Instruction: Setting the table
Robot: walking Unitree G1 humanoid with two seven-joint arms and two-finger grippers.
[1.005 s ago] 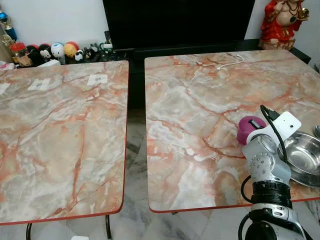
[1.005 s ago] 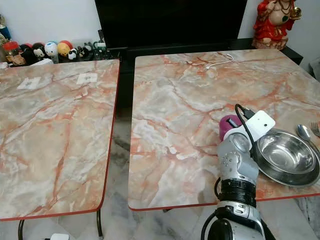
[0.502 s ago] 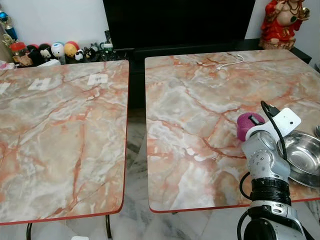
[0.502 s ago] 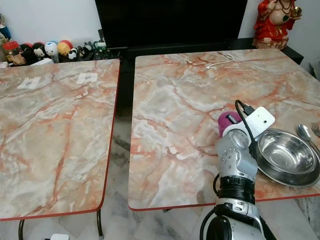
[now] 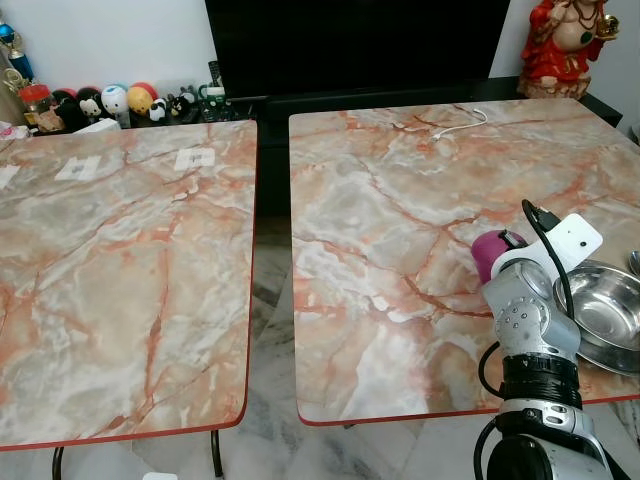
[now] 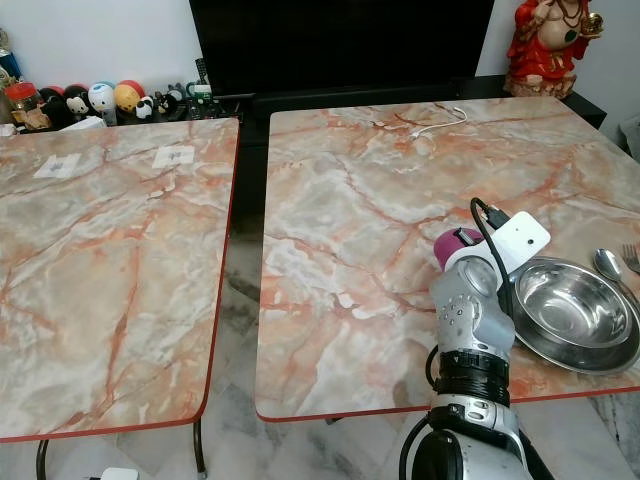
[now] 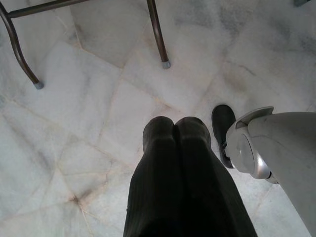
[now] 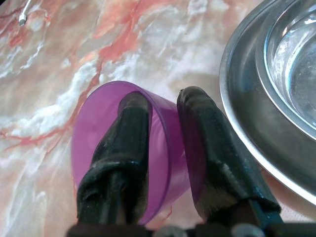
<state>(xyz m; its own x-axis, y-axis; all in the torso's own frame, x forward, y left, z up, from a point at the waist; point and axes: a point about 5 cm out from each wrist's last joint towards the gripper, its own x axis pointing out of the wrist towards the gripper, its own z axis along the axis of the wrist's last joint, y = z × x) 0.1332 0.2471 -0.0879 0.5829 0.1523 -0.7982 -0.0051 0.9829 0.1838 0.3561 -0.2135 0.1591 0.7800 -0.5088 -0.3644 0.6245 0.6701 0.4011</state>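
A purple plastic cup [image 8: 98,128] is on the right marble table [image 5: 380,200], just left of a steel bowl [image 6: 575,305] that rests in a steel plate [image 8: 242,84]. My right gripper [image 8: 165,101] is shut on the cup's wall, with one finger [image 8: 131,128] inside and the other finger [image 8: 207,138] outside. In the head views the cup [image 5: 490,248] peeks out behind my right wrist. A spoon [image 6: 607,263] and a fork [image 6: 630,257] lie beyond the bowl. My left gripper [image 7: 174,126] hangs idle over the floor, fingers shut and empty.
A second marble table [image 5: 120,250] stands to the left, with a narrow gap of floor between the two. A white cable [image 5: 455,125] lies at the right table's far edge. A red statue [image 5: 565,45] and small toys [image 5: 100,100] line the back.
My right wrist and the purple cup have hardly moved. The bowl and the tables have not moved.
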